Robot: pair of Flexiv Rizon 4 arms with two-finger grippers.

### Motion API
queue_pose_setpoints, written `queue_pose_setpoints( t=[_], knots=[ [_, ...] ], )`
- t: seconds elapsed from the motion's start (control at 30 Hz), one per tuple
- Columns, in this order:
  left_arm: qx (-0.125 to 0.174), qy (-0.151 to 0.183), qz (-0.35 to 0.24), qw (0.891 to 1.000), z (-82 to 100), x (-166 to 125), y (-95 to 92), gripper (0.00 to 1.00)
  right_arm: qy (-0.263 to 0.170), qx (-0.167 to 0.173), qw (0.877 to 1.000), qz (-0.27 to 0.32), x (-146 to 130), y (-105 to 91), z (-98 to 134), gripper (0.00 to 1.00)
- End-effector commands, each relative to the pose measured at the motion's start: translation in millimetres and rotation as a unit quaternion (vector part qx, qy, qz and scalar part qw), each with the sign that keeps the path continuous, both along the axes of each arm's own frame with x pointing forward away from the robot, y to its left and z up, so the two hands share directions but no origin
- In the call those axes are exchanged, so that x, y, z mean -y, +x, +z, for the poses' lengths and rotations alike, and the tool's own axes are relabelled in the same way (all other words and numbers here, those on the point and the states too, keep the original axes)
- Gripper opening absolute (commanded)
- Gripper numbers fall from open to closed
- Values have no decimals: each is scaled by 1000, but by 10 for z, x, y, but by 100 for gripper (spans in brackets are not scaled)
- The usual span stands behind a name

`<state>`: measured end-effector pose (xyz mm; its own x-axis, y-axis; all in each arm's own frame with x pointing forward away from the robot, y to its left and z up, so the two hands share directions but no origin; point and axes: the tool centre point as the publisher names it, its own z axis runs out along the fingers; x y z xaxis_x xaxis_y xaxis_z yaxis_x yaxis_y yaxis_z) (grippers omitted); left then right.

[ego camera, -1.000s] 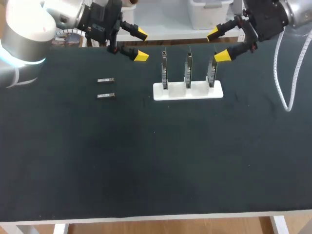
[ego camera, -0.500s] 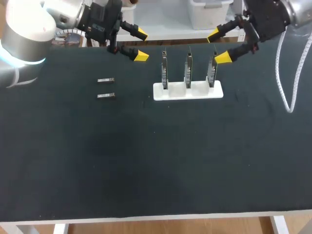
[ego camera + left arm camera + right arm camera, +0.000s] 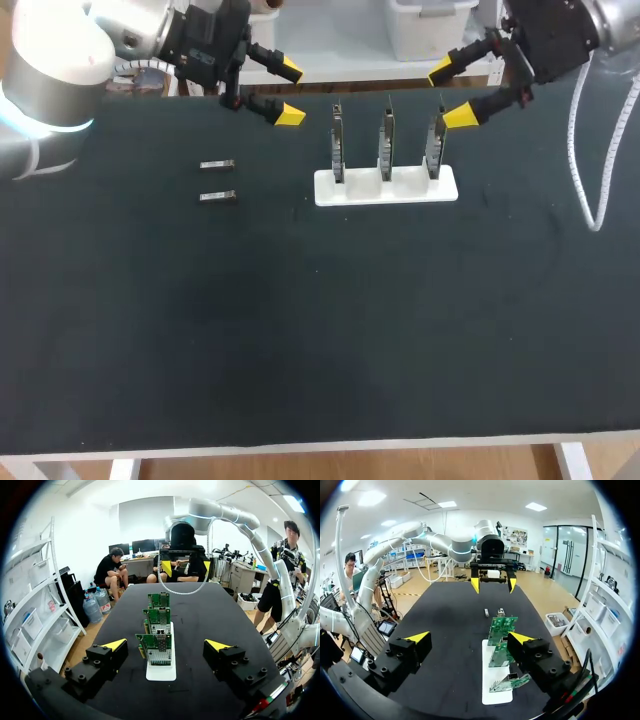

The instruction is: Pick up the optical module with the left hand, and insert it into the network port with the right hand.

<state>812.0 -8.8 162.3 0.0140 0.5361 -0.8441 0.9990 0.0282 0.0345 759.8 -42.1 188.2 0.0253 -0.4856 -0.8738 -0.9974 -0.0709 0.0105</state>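
Two small grey optical modules (image 3: 217, 165) (image 3: 217, 197) lie side by side on the black table, left of centre. In the right wrist view they show as modules (image 3: 486, 612) (image 3: 500, 612) beyond the cards. Three green network cards (image 3: 386, 145) stand upright in a white stand (image 3: 386, 188). My left gripper (image 3: 290, 92) hovers open at the back of the table, up and right of the modules, facing the cards (image 3: 159, 647). My right gripper (image 3: 449, 94) hovers open just behind the rightmost card (image 3: 434, 148). Neither holds anything.
The black table top (image 3: 320, 320) stretches wide in front of the stand. A white cable (image 3: 580, 170) hangs from my right arm over the table's right side. The white stand (image 3: 495, 680) sits just ahead of my right gripper (image 3: 469, 637).
My right gripper has drifted slightly to the right behind the rightmost card. The left arm and the modules have not moved.
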Motion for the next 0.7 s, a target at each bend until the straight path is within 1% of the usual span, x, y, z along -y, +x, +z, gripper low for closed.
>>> queue_pose_setpoints(
  t=[0.03,0.17,0.2,0.23,0.27,0.3,0.4,0.43,0.47,0.53,0.57,0.7],
  knots=[
    [-1,2,0,1000,8,7,9,100,-1,1,1000,-2,-2,-21,5,100],
    [-1,2,0,1000,8,7,9,100,-1,1,1000,-2,-2,-21,5,100],
    [8,10,5,1000,54,26,45,100,-1,1,1000,-2,-2,-21,5,100],
    [8,16,4,1000,96,41,84,100,-1,1,1000,-2,-2,-21,5,100],
    [16,33,6,999,145,48,117,100,-1,1,1000,-2,-2,-21,5,100],
    [24,58,10,998,191,35,147,100,-1,1,1000,-2,-2,-21,5,100],
    [32,102,29,994,296,-121,206,100,-1,1,1000,-2,-2,-21,5,100],
    [35,112,36,992,317,-185,207,100,-1,1,1000,-2,-2,-21,5,100],
    [32,113,45,992,330,-256,197,100,-1,1,1000,-2,-2,-21,5,100],
    [28,131,54,990,322,-363,151,100,-1,1,1000,-2,-2,-21,5,100],
    [22,134,61,989,294,-418,119,100,-1,1,1000,-2,-2,-21,5,100],
    [-13,141,83,986,100,-566,-58,100,-1,1,1000,-2,-2,-21,5,100]
  ],
)
